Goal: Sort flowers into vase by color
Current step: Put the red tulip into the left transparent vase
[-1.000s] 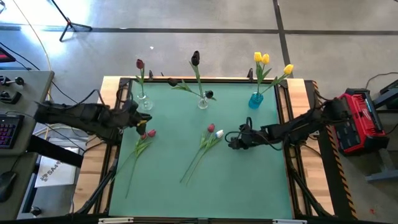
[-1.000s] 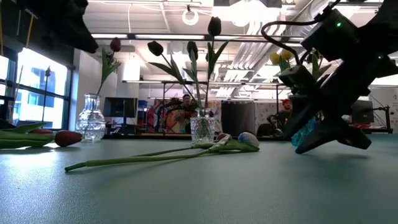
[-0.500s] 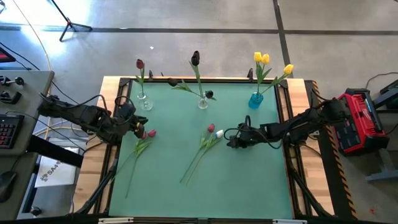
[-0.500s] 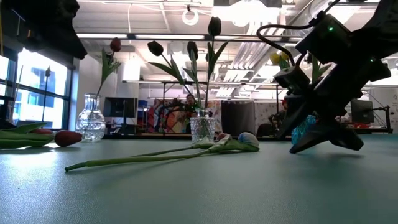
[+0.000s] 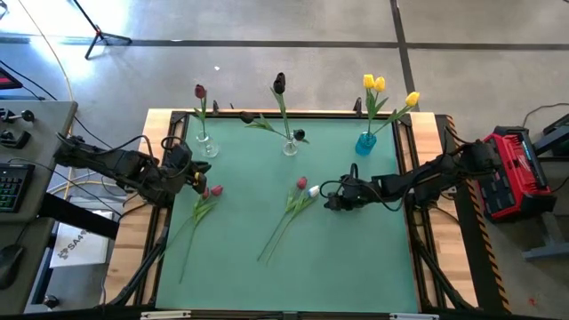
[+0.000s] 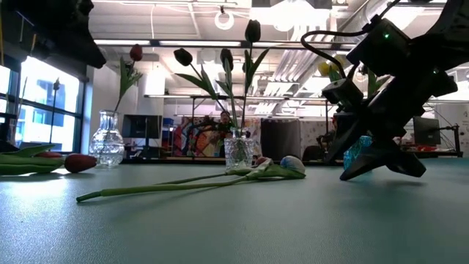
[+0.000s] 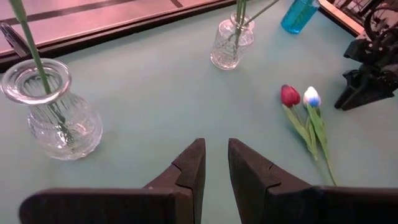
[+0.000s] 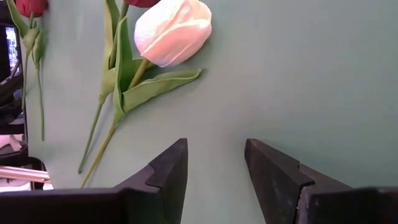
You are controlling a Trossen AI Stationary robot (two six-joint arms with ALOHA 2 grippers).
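Note:
Two tulips, one red (image 5: 301, 183) and one white (image 5: 314, 191), lie side by side on the green mat, their stems running toward the near edge. My right gripper (image 5: 328, 201) hovers open just right of the white head (image 8: 173, 31), touching nothing. Two more red tulips (image 5: 210, 191) lie at the mat's left. My left gripper (image 5: 196, 178) hangs above and just left of their heads, its fingers (image 7: 193, 163) a narrow gap apart and empty. At the far edge stand a clear vase (image 5: 204, 147) with a dark red tulip, a clear vase (image 5: 290, 148) with black tulips and a blue vase (image 5: 365, 142) with yellow ones.
Wooden table borders (image 5: 151, 222) frame the green mat on both sides. The mat's near half (image 5: 338, 267) lies open apart from the stems. A red case (image 5: 516, 173) sits beyond the right edge, and a desk with a keyboard (image 5: 13, 182) stands beyond the left.
My left gripper has swung a little toward the table's left edge and turned slightly, then held still. The tulips have stayed where they were.

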